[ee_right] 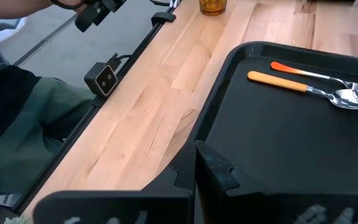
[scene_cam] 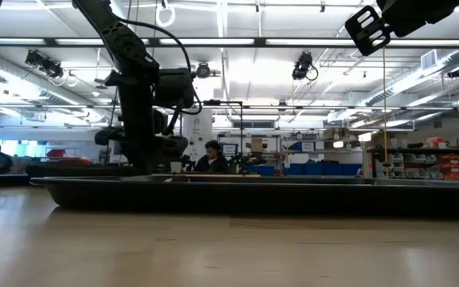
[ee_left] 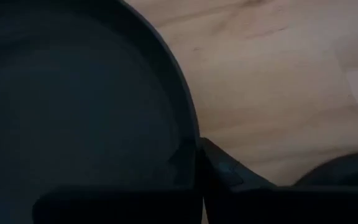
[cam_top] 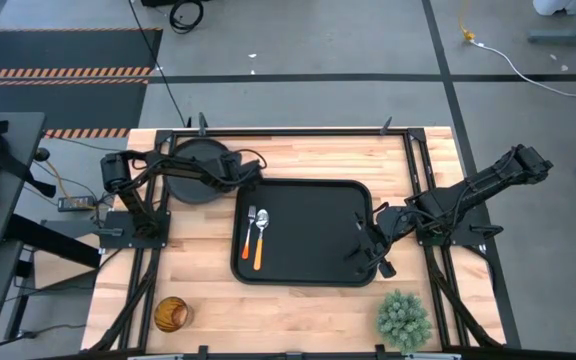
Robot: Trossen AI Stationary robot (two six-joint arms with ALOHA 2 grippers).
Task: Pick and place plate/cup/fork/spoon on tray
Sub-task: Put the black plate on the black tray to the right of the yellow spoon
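The round black plate (cam_top: 196,165) lies at the table's far left, beside the tray's far left corner. My left gripper (cam_top: 244,172) is shut on its right rim. The black tray (cam_top: 308,262) lies mid-table. On its left part lie the fork (cam_top: 250,232) and the spoon (cam_top: 261,235), side by side, heads toward the far edge; both show in the right wrist view, fork (ee_right: 328,76) and spoon (ee_right: 303,87). My right gripper (cam_top: 373,252) is shut and empty, high above the tray's right rim. The amber cup (cam_top: 171,314) stands at the near left. My left gripper pinches the plate's raised rim (ee_left: 190,127) on its right side, one finger inside the plate and one outside. The fingers come from above, pointing down. Whether the plate is off the wood, I cannot tell. My right gripper hangs well above the tray's right rim (ee_right: 199,138) near the near right corner, holding nothing. The fingers come slanting down from the table's right side. The tray lies flat on the table.
A green spiky plant (cam_top: 403,317) stands at the near right, close to the tray's corner. Black frame rails (cam_top: 298,131) run along the table's edges. Bare wood lies between the tray and the near edge. A person sits in the room beyond (scene_cam: 211,157).
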